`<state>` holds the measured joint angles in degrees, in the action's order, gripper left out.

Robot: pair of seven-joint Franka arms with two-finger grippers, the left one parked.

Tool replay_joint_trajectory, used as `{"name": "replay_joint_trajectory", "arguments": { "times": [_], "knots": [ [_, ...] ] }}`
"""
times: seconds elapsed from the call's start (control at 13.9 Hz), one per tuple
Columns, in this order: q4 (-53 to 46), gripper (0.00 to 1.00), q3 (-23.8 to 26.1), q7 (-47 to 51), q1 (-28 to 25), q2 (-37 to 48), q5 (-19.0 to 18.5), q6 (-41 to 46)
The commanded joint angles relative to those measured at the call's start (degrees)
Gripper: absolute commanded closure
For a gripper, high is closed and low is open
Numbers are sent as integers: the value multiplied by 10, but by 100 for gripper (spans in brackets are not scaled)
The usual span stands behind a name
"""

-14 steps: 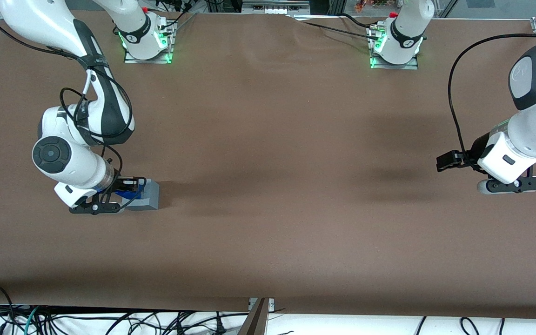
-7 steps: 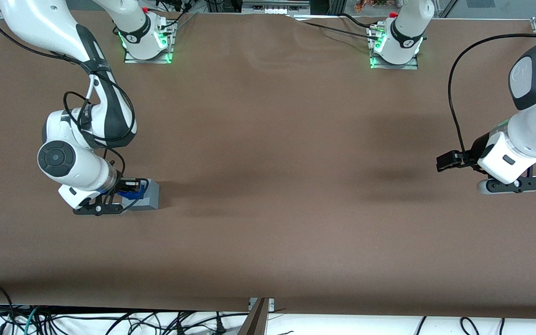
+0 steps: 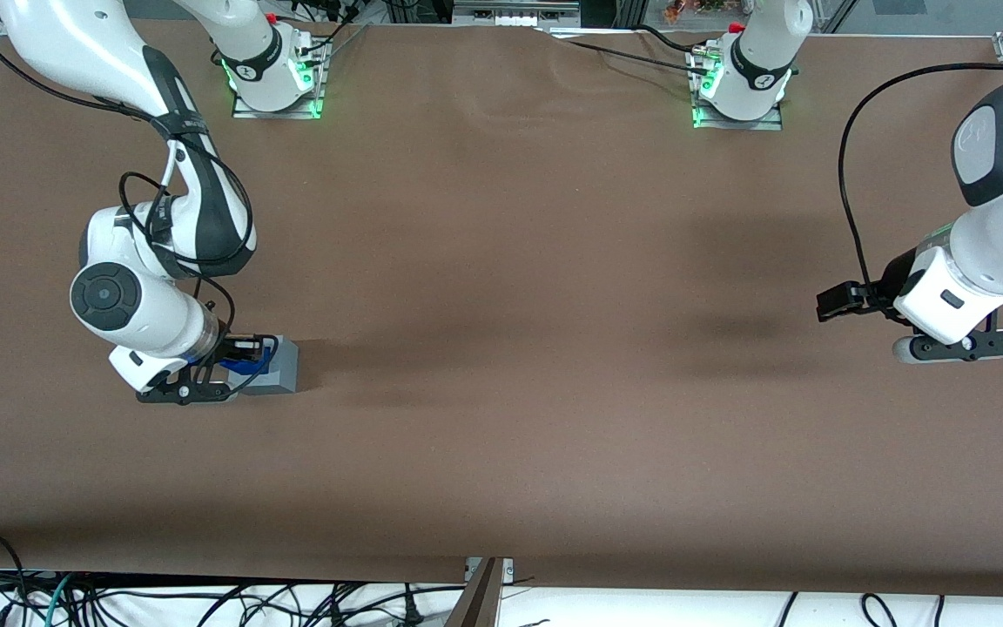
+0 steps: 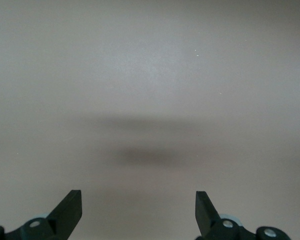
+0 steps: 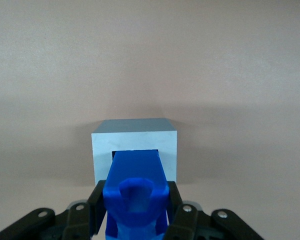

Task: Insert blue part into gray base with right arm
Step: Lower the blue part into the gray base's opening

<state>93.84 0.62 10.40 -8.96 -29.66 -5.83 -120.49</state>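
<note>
Toward the working arm's end of the bench, I have the right arm folded down low, its upper link sloping from the base mount toward the front camera and the wrist bent so the round dark joint cap faces that camera. From the silvery wrist cylinder the end effector points almost straight down at the bench top and sits right against the gray base.

On the wrist feed I see the end effector with its two black fingers pressed against either side of the blue part, pinching it. The part points away from the wrist, and its leading end meets the square recess in the face of the gray base that is turned toward the wrist. I cannot tell how deep that end has gone into the opening; most of the blue body is visible outside the cube, between the fingers. The part looks lined up with the recess, centred between its side walls.

From the front, the blue part shows only as a small patch between the dark fingers and the cube. The gray base rests flat on the brown bench.
</note>
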Motion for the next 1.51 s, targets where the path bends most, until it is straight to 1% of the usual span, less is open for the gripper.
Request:
{"name": "replay_joint_trajectory", "arguments": {
  "times": [0.0, 1.29, 1.37, 1.44],
  "knots": [
    [-9, 69, 2, -6, 2, -4, -2, -4],
    [-8, 69, 3, -8, 3, -13, -1, -16],
    [-8, 66, 3, -8, 3, -13, -1, -16],
    [-8, 24, 3, -7, 3, -13, 0, -16]
  ]
}}
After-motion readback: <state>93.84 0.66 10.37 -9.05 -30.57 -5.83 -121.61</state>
